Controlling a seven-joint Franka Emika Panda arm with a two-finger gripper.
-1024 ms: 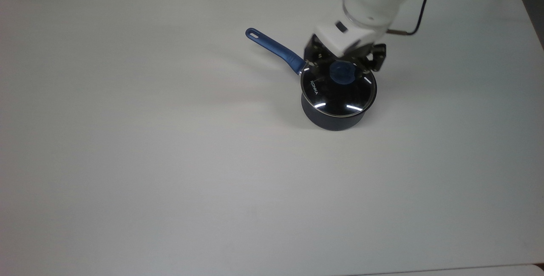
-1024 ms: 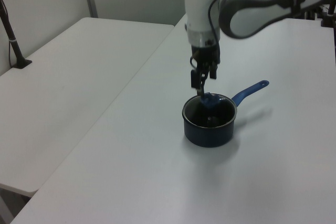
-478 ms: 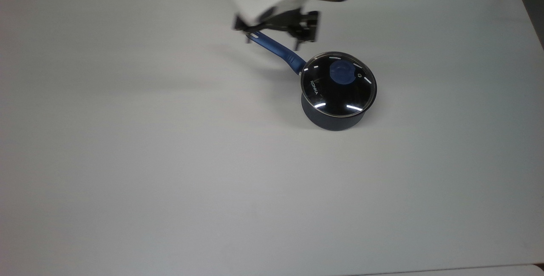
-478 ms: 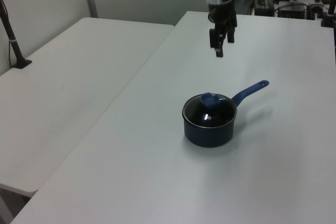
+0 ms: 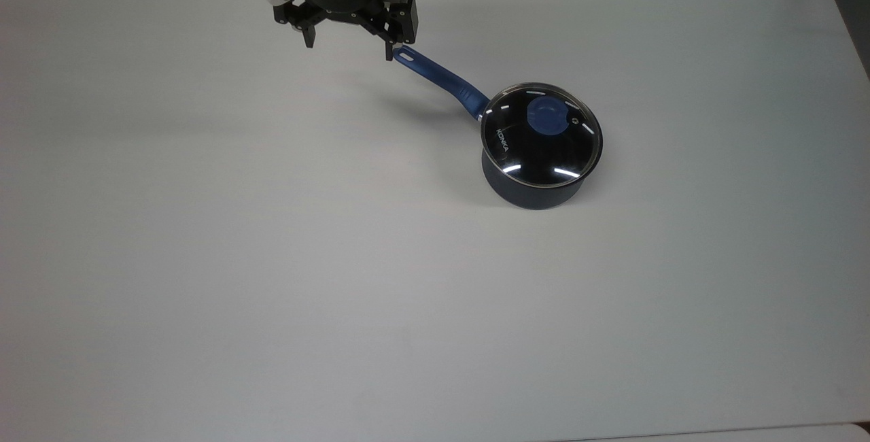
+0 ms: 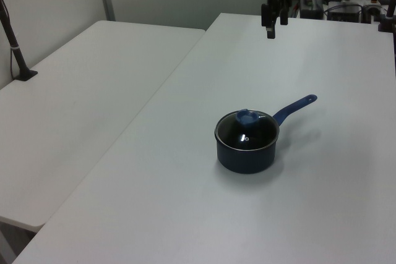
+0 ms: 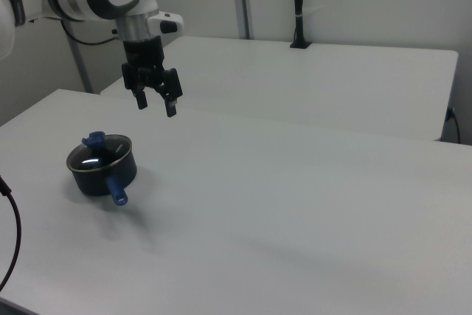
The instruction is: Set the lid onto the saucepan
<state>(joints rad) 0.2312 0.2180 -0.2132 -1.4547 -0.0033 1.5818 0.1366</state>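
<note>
On the saucepan point(image 5: 537, 187) sits the lid point(image 5: 542, 136), "KONKA" legible from the top view, jaws spread empty above

A white table point(image 5: 272, 258) adjoins a second white table point(image 6: 80, 109) with a black post point(image 6: 13, 41).

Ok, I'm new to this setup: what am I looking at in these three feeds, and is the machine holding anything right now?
It is a single white robot arm ending in a black gripper with two fingers. They are spread open and hold nothing. The top view looks down on the white table; the left view and the right view look across it from the sides. On the table stands a dark saucepan with a long blue handle. Its glass lid, with a blue knob, already sits on it. The gripper hangs in the air away from the pan body, above the table near the handle's end.
</note>
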